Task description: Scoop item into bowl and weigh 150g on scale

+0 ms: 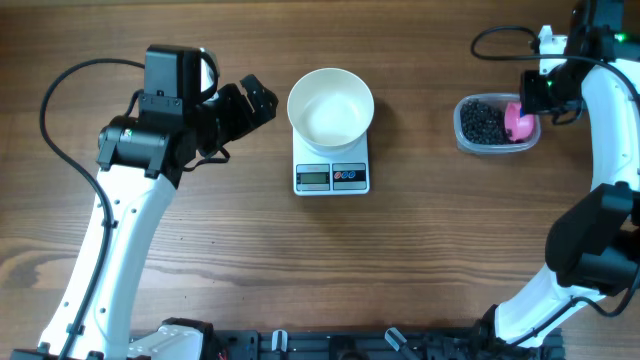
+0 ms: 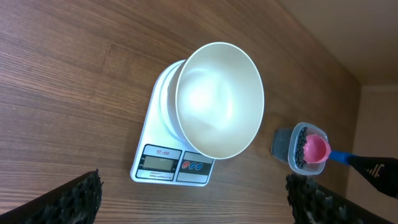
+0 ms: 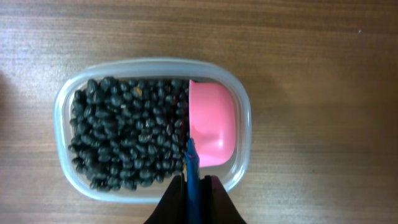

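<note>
The white bowl stands empty on the white scale; the left wrist view shows the bowl and the scale with its display too. Black beans fill the left part of a clear tub. A pink scoop lies at the tub's right end, its bowl empty. My right gripper is shut on the scoop's blue handle, over the tub at the far right. My left gripper hovers open just left of the bowl, its fingers wide apart with nothing between them.
Bare wooden table surrounds the scale and the tub. A black cable loops at the back right near the right arm. The robot bases sit along the table's front edge.
</note>
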You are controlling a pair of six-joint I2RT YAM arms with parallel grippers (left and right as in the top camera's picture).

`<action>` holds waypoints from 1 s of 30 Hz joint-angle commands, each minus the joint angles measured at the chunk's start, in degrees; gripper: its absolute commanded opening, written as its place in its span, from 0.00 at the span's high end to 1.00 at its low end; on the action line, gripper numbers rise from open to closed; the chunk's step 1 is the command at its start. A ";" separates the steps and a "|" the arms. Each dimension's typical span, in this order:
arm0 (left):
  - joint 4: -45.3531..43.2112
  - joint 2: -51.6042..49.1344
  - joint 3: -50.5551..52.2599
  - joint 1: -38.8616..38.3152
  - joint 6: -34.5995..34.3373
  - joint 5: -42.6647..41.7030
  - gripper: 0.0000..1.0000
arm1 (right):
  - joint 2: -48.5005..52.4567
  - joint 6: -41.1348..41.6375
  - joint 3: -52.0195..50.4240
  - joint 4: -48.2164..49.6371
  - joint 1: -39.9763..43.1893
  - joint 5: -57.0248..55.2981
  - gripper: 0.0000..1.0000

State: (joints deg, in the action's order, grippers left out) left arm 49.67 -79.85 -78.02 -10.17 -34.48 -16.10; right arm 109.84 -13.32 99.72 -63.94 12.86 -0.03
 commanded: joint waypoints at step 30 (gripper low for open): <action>0.55 0.35 -0.72 -0.33 1.51 0.76 0.00 | 0.59 -3.26 -4.72 5.79 0.17 1.29 0.74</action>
State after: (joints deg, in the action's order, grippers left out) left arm 50.17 -79.85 -78.02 -10.20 -34.11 -16.10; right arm 109.84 -15.79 95.11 -59.02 12.86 0.38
